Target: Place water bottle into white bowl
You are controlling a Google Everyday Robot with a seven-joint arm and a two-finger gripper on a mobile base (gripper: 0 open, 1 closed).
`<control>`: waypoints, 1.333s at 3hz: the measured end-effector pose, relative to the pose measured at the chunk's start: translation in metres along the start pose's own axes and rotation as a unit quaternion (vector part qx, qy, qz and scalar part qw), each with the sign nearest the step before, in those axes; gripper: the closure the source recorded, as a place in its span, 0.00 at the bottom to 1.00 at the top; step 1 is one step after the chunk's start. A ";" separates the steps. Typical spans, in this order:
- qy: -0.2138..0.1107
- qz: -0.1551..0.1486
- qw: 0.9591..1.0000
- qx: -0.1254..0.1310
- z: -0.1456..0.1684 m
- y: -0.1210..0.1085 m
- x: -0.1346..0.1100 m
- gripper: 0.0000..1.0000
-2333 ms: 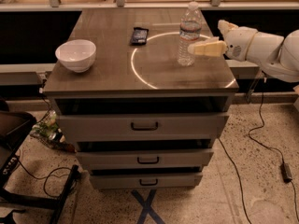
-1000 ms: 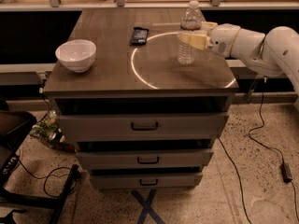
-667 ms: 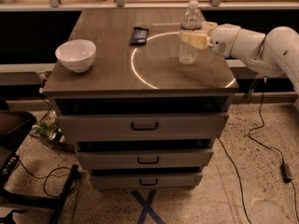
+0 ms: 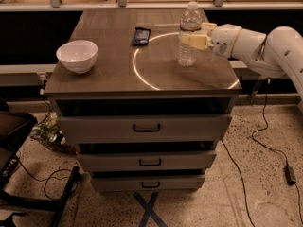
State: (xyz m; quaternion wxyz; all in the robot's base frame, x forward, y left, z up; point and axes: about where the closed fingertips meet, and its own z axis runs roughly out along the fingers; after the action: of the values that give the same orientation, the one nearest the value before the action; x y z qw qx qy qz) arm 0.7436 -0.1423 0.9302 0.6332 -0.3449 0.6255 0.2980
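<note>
Gripper [image 4: 188, 34] is reaching in from the right, w/ its pale fingers [image 4: 191, 40] clamping the water bottle [image 4: 187, 55] on its upper body, just under the label. The bottle is standing upright on the cabinet top [image 4: 109, 77], right side, over the bright ring [image 4: 138, 74]. White bowl [image 4: 76, 56] is sitting well apart near the left edge; a dark flat item [image 4: 141, 36] is lying btwn them, toward the back.

Cabinet top [image 4: 109, 79], white bowl [image 4: 76, 56], dark device [image 4: 141, 36], water bottle [image 4: 188, 56], gripper [image 4: 193, 40] at bottle

Single high front view, tilted down, midrange, end effector [image 4: 191, 39] upper right
</note>
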 end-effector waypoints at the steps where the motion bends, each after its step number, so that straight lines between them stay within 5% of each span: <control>1: -0.003 0.003 1.000 -0.006 0.007 0.003 -0.008 1.00; 2: -0.013 0.003 1.000 -0.025 0.028 0.014 -0.047 1.00; 4: -0.006 0.004 0.996 -0.085 0.113 0.082 -0.103 1.00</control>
State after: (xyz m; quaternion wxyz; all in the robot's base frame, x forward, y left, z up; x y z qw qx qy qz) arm 0.7395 0.0028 1.0253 0.6039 -0.3933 0.5957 0.3545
